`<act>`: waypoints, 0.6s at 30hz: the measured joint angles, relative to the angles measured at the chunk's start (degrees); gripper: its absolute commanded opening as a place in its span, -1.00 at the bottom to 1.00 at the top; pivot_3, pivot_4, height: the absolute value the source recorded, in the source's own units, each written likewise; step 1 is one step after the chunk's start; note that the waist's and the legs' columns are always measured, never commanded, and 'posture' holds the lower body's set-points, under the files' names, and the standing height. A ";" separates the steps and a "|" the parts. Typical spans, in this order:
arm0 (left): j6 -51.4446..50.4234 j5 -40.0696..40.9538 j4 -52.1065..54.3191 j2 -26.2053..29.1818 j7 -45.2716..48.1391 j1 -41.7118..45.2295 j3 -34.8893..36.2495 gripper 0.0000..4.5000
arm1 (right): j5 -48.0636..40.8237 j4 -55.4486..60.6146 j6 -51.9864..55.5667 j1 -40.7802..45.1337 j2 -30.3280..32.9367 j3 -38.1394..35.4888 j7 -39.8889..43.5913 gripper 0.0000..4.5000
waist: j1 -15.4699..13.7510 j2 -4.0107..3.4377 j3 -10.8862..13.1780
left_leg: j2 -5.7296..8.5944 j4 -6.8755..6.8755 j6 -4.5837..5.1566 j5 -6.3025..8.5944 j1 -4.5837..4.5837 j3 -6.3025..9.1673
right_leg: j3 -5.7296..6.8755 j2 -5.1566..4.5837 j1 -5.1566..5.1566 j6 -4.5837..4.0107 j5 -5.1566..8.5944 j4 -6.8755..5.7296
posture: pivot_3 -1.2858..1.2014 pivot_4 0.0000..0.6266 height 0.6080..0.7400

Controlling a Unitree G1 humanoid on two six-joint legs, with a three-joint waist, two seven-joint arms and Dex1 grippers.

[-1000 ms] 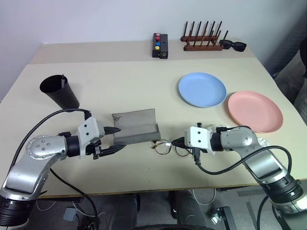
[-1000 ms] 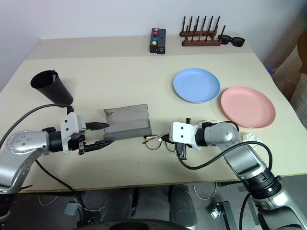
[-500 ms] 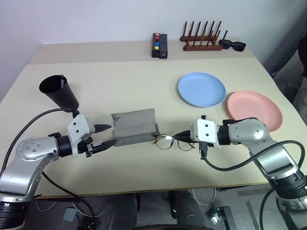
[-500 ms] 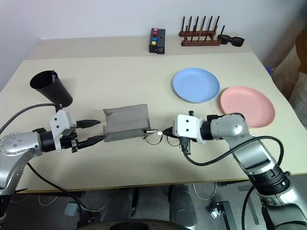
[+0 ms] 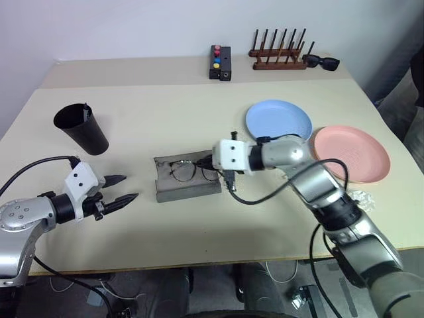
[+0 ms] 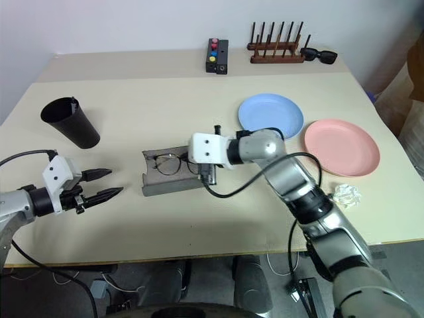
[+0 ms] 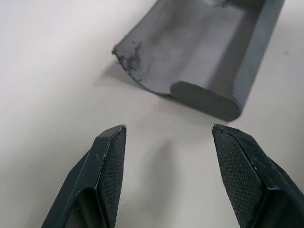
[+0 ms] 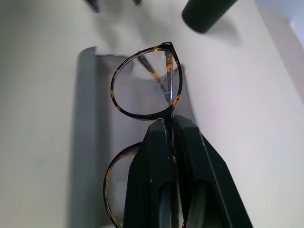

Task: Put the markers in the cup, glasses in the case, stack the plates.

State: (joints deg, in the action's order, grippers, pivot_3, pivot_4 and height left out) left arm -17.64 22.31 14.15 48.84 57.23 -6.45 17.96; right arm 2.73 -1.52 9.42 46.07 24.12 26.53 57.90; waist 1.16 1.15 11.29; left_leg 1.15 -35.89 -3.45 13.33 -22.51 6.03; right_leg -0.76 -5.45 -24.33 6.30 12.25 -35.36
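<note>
- Beige table (image 5: 165,112) spans the scene, pale wall behind it, a second table strip butted along the far edge.
- Salmon pink plate (image 5: 351,152) sits at the table's right side; light blue plate (image 5: 279,123) lies just left of it and a bit further back, rims near each other but not stacked.
- Right gripper (image 8: 172,124) reaches across to the table centre, fingers pinched tight on the bridge of the glasses (image 5: 184,170).
- Left gripper (image 5: 121,189) hovers over the table's near left, jaws spread wide with nothing between them, pointing toward the case (image 5: 187,177) and well apart from it.
- Grey case lies open at table centre, lid folded back; scuffed corner on the lid visible in the left wrist view.
- Black cup (image 5: 81,128) stands upright at far left, well apart from the case; something slim pokes just above its rim, cannot tell what.
- Wooden peg rack (image 5: 278,53) sits on the far strip, thick black sunglasses (image 5: 322,63) just beside its right end.
- Small black box (image 5: 220,63) with red, yellow and blue buttons sits left of the rack.
- Tortoiseshell-rimmed glasses are held over the open case tray, lenses facing up; cannot tell if they touch the tray.
- Crumpled clear wrapper (image 6: 347,195) lies near the front right edge.
</note>
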 measured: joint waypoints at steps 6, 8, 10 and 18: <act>-1.28 2.88 1.89 0.00 0.88 -2.74 2.37 0.30 | 3.49 -9.40 -7.48 3.17 -4.84 2.49 -0.24 -0.98 | 0.13 -0.01 0.01 | 0.00 0.03 0.00 0.00 0.01 -0.01 | 0.00 0.00 0.00 0.00 0.00 -0.01 | 0.03 -0.52 0.98; -2.16 4.25 2.24 -0.01 1.30 -3.57 3.16 0.30 | 4.95 -12.61 -10.29 3.57 -5.86 3.23 -0.42 -0.98 | 0.15 -0.01 0.01 | 0.00 0.03 0.00 0.00 0.02 0.00 | 0.00 0.01 -0.01 0.00 0.00 -0.02 | 0.03 -0.52 0.98; -2.49 4.66 2.51 -0.02 1.28 -3.99 3.52 0.30 | 6.30 -15.06 -12.58 3.93 -6.30 3.86 -0.80 -0.98 | 0.14 -0.01 0.01 | 0.00 0.03 0.00 0.00 0.02 -0.01 | 0.00 0.01 -0.01 0.00 0.00 -0.02 | 0.03 -0.52 0.98; -3.21 5.36 2.83 -0.06 1.01 -4.05 3.59 0.30 | 8.92 -16.91 -14.89 3.46 -4.73 4.45 1.51 -0.98 | 0.18 -0.02 0.01 | 0.00 0.04 0.00 0.00 0.03 -0.01 | 0.00 0.02 -0.01 0.00 0.00 -0.02 | 0.03 -0.52 0.98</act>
State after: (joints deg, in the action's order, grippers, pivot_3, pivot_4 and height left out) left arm -20.86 27.67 16.98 48.78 58.24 -10.50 21.55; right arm 11.65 -18.43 -5.46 49.54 19.39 30.97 59.41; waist 1.34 1.14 11.30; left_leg 1.15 -35.86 -3.45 13.33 -22.48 6.02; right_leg -0.76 -5.44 -24.34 6.30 12.24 -35.38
